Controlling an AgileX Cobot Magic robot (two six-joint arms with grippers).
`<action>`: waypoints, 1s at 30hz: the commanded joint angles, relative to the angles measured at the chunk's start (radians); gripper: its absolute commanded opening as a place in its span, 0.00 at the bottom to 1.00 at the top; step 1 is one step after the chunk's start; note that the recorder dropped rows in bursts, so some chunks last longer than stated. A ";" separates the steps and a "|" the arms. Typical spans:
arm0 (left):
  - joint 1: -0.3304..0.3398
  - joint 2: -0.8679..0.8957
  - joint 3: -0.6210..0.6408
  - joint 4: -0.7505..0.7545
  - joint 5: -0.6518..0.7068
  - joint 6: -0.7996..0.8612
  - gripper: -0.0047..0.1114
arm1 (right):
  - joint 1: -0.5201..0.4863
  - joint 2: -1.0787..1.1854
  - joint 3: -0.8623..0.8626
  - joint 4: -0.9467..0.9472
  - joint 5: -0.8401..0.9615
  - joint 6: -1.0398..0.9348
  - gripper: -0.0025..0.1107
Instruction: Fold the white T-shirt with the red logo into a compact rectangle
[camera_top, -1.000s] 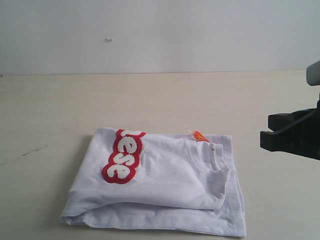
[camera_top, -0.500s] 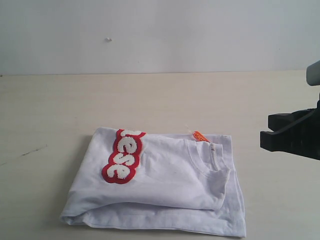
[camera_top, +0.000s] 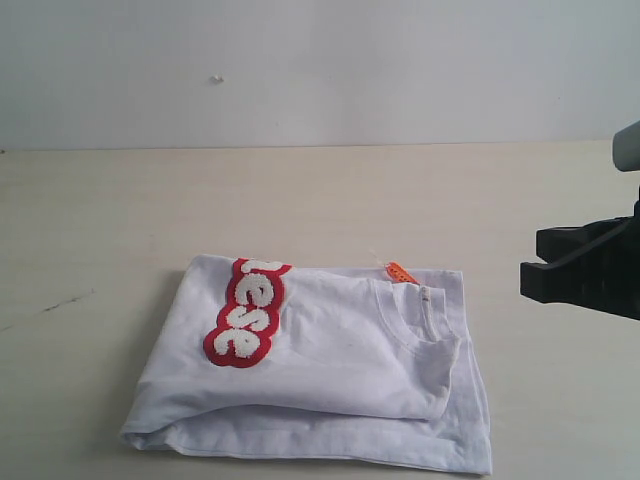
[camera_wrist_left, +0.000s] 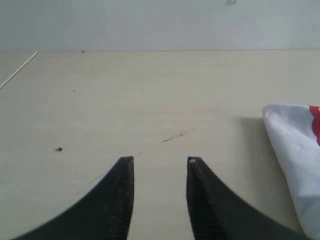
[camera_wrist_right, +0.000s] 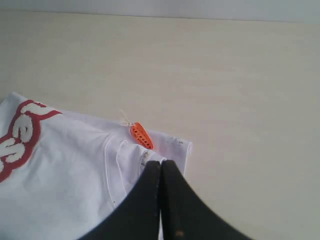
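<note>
The white T-shirt (camera_top: 330, 370) lies folded into a rough rectangle on the table, layered edges toward the front. On its left part the red logo (camera_top: 247, 312) shows folded, with only a few fluffy white letters visible. The orange neck tag (camera_top: 401, 271) sticks out by the ribbed collar (camera_top: 410, 310). My right gripper (camera_top: 530, 270) hangs to the right of the shirt, apart from it. In the right wrist view this gripper (camera_wrist_right: 160, 162) is shut with nothing in it, above the collar corner near the tag (camera_wrist_right: 141, 136). My left gripper (camera_wrist_left: 160, 159) is open over bare table, with a shirt corner (camera_wrist_left: 297, 150) beside it.
The shirt rests on a pale wooden table (camera_top: 320, 200) whose far side ends at a plain white wall (camera_top: 320, 70). A thin dark scratch (camera_wrist_left: 175, 136) and a small crumb (camera_wrist_left: 59, 148) mark the table in front of the left gripper.
</note>
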 joint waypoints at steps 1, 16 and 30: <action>0.001 -0.006 0.003 -0.006 -0.008 0.000 0.35 | 0.001 -0.008 0.004 0.001 -0.010 -0.001 0.02; 0.001 -0.006 0.003 -0.004 -0.008 0.000 0.35 | -0.147 -0.167 0.072 -0.036 -0.049 -0.197 0.02; 0.001 -0.006 0.003 -0.004 -0.008 0.000 0.35 | -0.462 -0.551 0.363 -0.018 -0.075 -0.193 0.02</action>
